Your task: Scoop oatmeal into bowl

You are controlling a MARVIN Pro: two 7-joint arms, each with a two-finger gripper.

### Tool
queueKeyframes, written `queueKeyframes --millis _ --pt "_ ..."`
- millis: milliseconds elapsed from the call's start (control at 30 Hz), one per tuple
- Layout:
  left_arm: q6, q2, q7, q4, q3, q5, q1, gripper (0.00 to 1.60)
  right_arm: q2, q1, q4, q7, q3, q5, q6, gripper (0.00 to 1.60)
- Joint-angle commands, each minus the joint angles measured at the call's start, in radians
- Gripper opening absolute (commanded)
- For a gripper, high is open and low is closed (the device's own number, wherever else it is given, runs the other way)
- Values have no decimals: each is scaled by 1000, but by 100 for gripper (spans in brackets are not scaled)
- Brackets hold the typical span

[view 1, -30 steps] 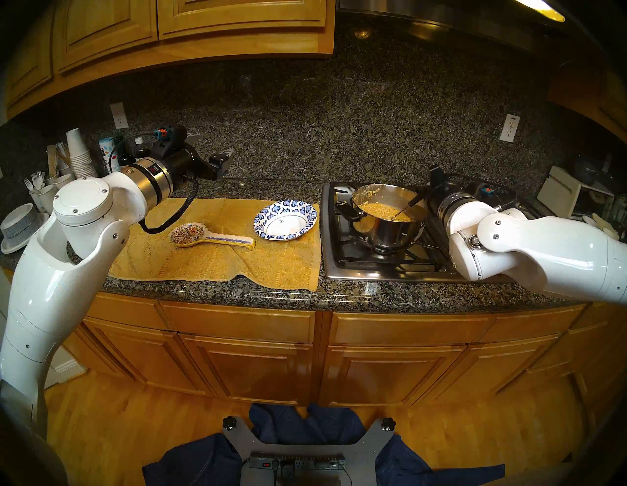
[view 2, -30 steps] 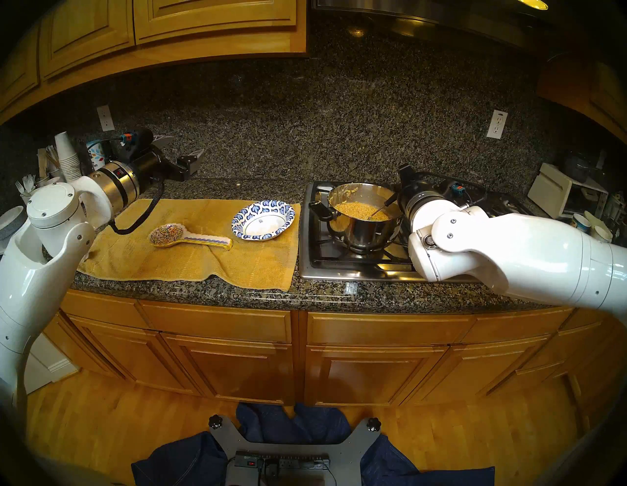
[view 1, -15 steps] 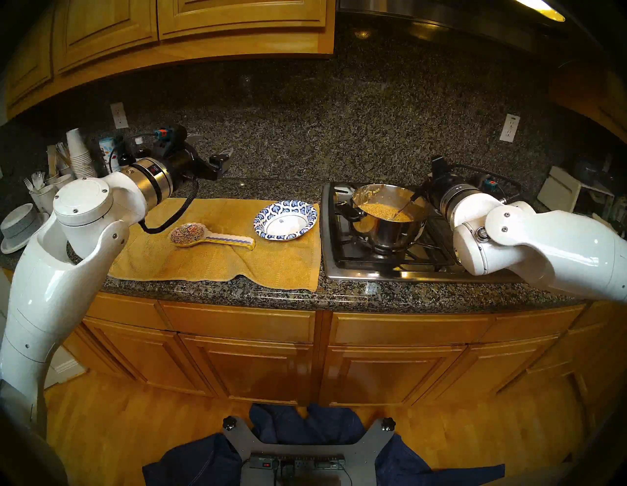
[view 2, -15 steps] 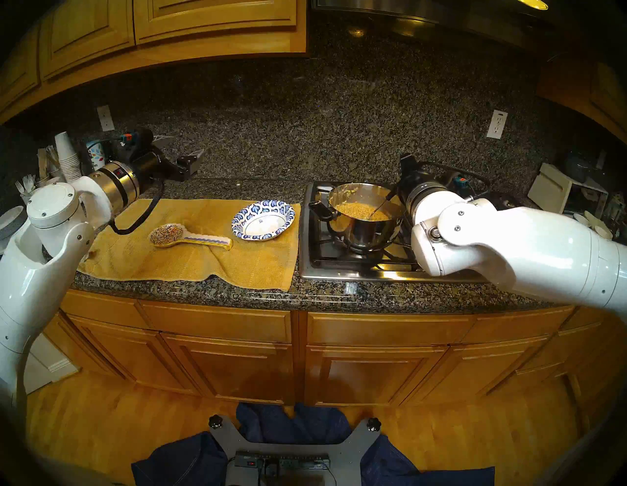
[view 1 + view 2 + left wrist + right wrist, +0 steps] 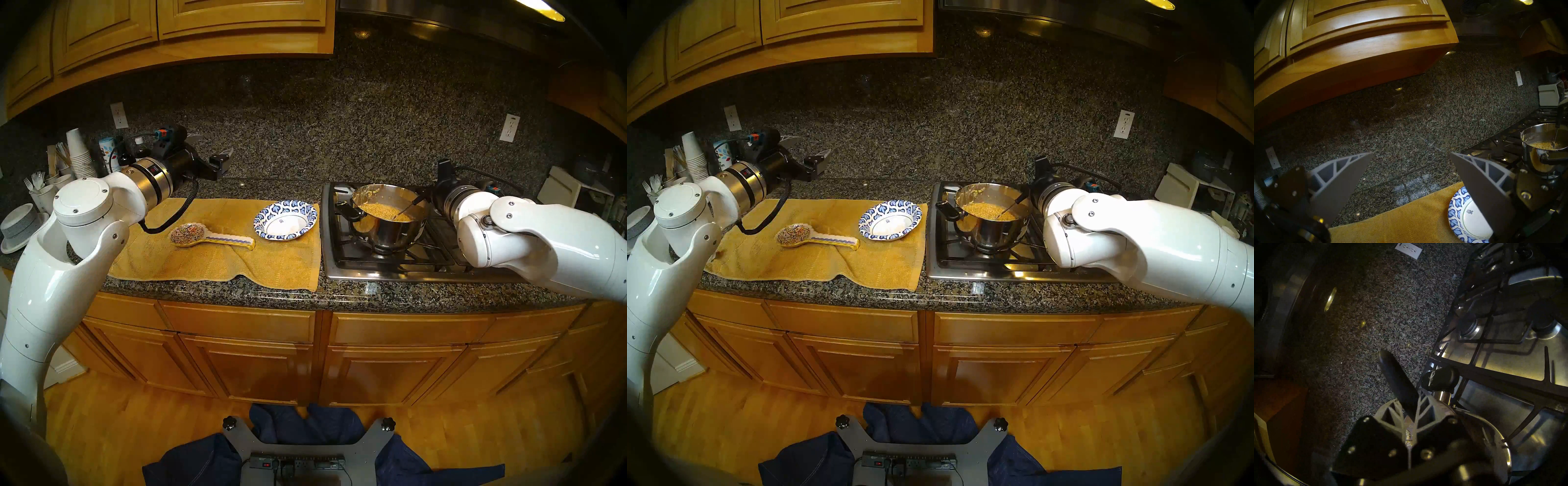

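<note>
Clamping a black spoon handle (image 5: pixel 1396 377), right jaws shut tight — left jaws wide, empty.

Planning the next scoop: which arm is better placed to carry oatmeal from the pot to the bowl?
Right. Its end effector is shut on the spoon standing in the oatmeal. The left end effector hangs open, off beyond the bowl.

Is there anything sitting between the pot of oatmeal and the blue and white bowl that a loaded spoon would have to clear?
Nothing visible stands on the stretch between the pot and the bowl. The spoon would only have to clear the pot's near wall and its black side handle, then the stove edge and bare towel.
</note>
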Motion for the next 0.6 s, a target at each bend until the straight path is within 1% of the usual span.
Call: queueKeyframes --millis 0,133,267,333,567 --pt "-20 1 -1 -16 -20 2 -30 160 16 1 2 73 69 17 0 0" --pt "-20 2 -1 -16 -20 1 -30 160 22 -6 6 89 80 37 0 0" --pt "-20 3 0 -16 -19 0 -30 160 27 -19 13 112 95 75 0 0" --pt "-21 4 0 -16 -19 0 -30 160 30 -32 18 135 110 115 0 0" --pt "-21 5 1 -16 -18 -1 -30 160 23 -46 15 184 123 152 0 0"
